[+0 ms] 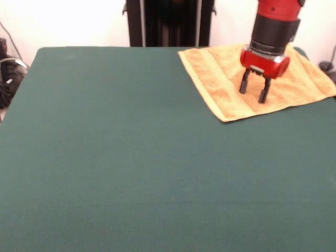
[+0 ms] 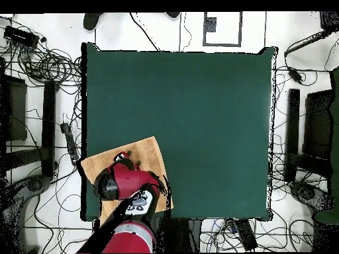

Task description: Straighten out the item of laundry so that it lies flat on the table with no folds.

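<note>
The yellow-orange towel (image 1: 226,79) lies spread flat on the dark green table (image 1: 131,157) at its far right corner in the front view, with a paler band along its left side. Its right edge reaches the table's edge. My gripper (image 1: 254,90) hangs just above the towel's middle, its two black fingers (image 1: 244,83) apart and holding nothing. In the overhead view the towel (image 2: 142,153) sits at the table's (image 2: 198,119) lower left corner, partly hidden under the red arm; the gripper (image 2: 121,157) shows at the arm's upper end.
The robot's black pedestal (image 1: 169,21) stands behind the table's far edge. Cables (image 2: 46,63) and dark equipment (image 2: 304,132) lie on the floor round the table.
</note>
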`<state>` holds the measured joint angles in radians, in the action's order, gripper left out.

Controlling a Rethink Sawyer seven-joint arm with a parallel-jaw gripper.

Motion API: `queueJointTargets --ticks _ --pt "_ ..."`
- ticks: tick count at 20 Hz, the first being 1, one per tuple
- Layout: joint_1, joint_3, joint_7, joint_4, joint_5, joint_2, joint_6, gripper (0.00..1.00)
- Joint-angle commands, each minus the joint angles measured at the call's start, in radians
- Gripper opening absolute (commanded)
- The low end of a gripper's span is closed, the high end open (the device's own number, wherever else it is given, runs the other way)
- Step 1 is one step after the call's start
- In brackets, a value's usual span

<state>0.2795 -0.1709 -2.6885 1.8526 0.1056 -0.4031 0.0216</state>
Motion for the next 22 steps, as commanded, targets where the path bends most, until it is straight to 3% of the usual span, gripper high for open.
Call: queueJointTargets --ticks 1,8,17,22 --pt "0.007 0.129 -0.196 0.045 0.055 0.196 0.136 1.0" --pt "0.0 0.068 -0.112 0.006 0.011 0.21 0.137 1.0" --pt "-0.066 0.058 -0.023 0.046 -0.071 0.026 -0.019 1.0" --pt "-0.092 0.064 -0.017 0.043 -0.097 -0.015 -0.042 1.0"
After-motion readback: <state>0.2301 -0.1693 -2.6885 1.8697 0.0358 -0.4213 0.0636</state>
